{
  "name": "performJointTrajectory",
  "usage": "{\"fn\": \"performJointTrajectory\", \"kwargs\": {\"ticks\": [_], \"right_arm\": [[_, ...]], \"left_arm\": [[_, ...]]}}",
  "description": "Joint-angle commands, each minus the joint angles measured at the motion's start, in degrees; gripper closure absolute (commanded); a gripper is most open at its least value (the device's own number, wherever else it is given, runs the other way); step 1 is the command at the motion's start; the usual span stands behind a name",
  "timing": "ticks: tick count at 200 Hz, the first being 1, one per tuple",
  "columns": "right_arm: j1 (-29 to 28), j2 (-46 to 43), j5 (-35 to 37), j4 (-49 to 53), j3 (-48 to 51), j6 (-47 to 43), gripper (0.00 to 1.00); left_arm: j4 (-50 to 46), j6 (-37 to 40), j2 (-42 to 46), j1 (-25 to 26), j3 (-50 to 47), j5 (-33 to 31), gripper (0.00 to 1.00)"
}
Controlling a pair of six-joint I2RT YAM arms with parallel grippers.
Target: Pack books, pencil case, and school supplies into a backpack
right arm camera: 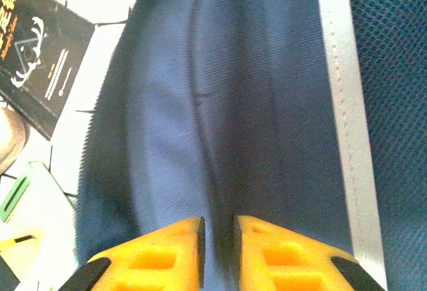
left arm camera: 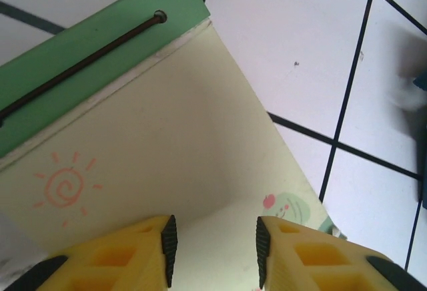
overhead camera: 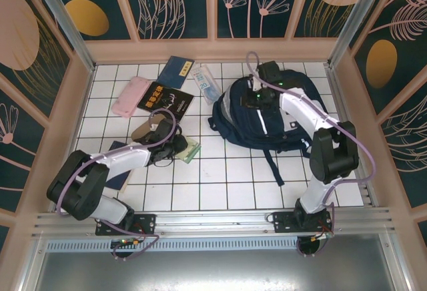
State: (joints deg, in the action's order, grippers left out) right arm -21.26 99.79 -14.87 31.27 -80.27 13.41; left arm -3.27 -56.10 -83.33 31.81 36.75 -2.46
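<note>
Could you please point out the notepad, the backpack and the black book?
notepad [left arm camera: 167, 137]: left wrist view, pale page.
backpack [right arm camera: 253, 104]: right wrist view, navy fabric.
black book [overhead camera: 164, 99]: top external view, cover centre.

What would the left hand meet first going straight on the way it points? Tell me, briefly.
The pale green notepad. The left hand points straight at its cover, open, with nothing else in the way. How close it already is cannot be judged from the wrist view.
</note>
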Motion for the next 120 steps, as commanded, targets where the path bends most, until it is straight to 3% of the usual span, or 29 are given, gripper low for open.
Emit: {"fn": "performJointTrajectory", "kwargs": {"ticks": [1, 32, 61, 101, 120], "right_arm": [[-3.0, -1.2, 0.6, -4.0, 2.3, 1.0, 0.79], [-5.0, -2.4, -0.2, -6.0, 3.1, 3.4, 0.74], [-6.8, -3.0, -1.2, -8.1, 3.5, 5.7, 0.73], [-8.9, -4.2, -0.5, -12.9, 4.9, 11.6, 0.53], [-9.8, -3.9, 0.6, -14.9, 5.1, 13.8, 0.5]], "left_arm": [[-6.3, 1.1, 2.7, -0.3, 3.5, -1.6, 0.59], [-8.8, 4.7, 0.1, -1.3, 11.8, -4.4, 0.6], [-8.3, 8.6, -6.2, -5.7, 18.6, -3.6, 0.63], [-6.3, 13.3, -19.2, -11.6, 31.9, -0.2, 0.65], [-6.1, 14.2, -25.9, -12.9, 38.6, 1.8, 0.67]]}}
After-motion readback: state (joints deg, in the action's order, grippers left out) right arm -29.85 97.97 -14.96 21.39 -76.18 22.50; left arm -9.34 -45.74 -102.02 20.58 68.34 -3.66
